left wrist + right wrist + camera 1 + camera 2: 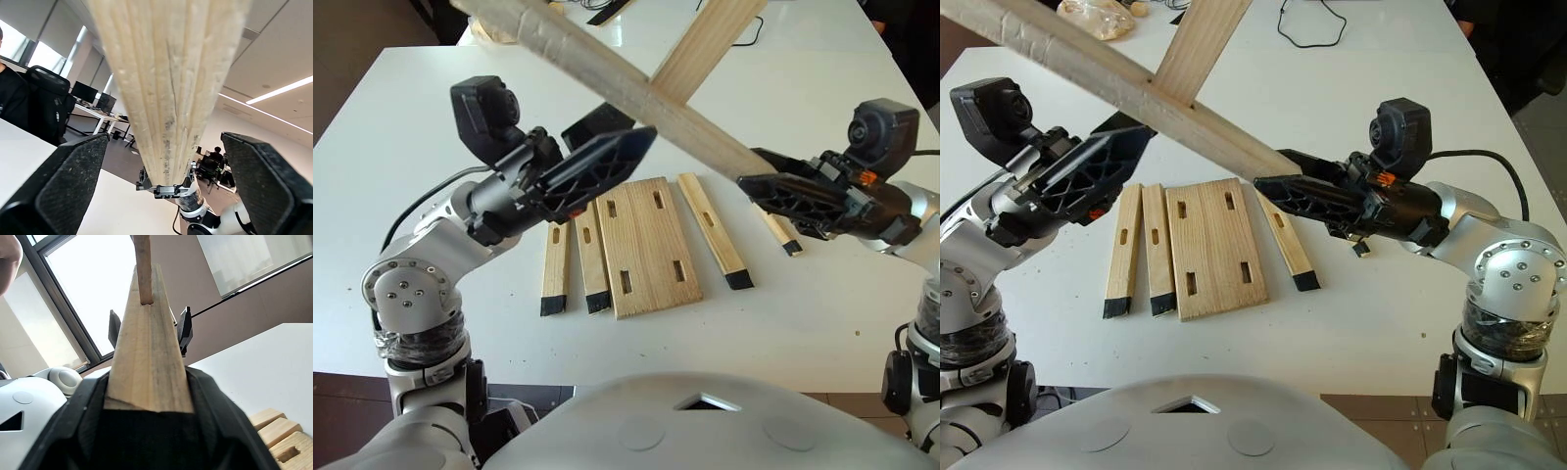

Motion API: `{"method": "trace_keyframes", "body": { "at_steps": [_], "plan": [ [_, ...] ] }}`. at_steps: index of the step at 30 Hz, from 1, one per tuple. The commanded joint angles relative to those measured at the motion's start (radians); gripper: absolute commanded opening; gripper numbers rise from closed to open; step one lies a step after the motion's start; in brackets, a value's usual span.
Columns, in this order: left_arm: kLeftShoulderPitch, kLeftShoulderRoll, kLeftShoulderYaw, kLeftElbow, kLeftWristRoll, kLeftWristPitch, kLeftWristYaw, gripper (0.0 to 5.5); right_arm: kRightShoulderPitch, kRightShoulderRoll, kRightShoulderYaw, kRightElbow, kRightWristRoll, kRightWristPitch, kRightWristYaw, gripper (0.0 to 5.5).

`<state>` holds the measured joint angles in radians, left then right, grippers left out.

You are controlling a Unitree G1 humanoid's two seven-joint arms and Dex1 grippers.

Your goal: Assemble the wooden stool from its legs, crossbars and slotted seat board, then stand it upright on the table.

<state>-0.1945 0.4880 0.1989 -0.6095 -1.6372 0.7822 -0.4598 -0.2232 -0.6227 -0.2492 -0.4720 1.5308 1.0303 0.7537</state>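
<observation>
1. Currently the right claw point(1271, 168) is clamped on the lower end of a long leg point(597, 73), holding it up in the air over the counter point(803, 304).
2. Long leg slants up and away toward the robot's left, passing above the flat parts.
3. A crossbar point(705, 39) is joined into the long leg partway along and sticks up toward the far right. The right wrist view shows it seated in the leg's slot.
4. The left claw point(636, 145) is raised just under the long leg, near the joint. Its fingers point(68, 191) are apart, with wood running between them and a gap on each side, so it grips nothing.
5. I can't tell from the left wrist view which raised piece that wood is.
6. The seat board point(646, 245) lies flat on the counter between the two arms, four slots showing.
7. Two loose legs point(555, 269) point(594, 257) lie flat side by side just left of the seat board, dark tips toward the robot.
8. Another loose leg point(715, 230) lies flat just right of the seat board, angled a bit, dark tip toward the robot.
9. A thinner stick point(781, 233) lies on the counter farther right, partly hidden under the right claw.
10. A black cable point(1312, 29) sits at the far side of the counter.
</observation>
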Motion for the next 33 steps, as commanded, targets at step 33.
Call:
{"method": "trace_keyframes", "body": {
  "at_steps": [33],
  "plan": [
    [0.041,0.157,-0.055,0.030,0.193,-0.007,-0.185,2.08,0.092,-0.168,0.122,-0.032,-0.462,-0.196,0.351,3.00]
  ]
}}
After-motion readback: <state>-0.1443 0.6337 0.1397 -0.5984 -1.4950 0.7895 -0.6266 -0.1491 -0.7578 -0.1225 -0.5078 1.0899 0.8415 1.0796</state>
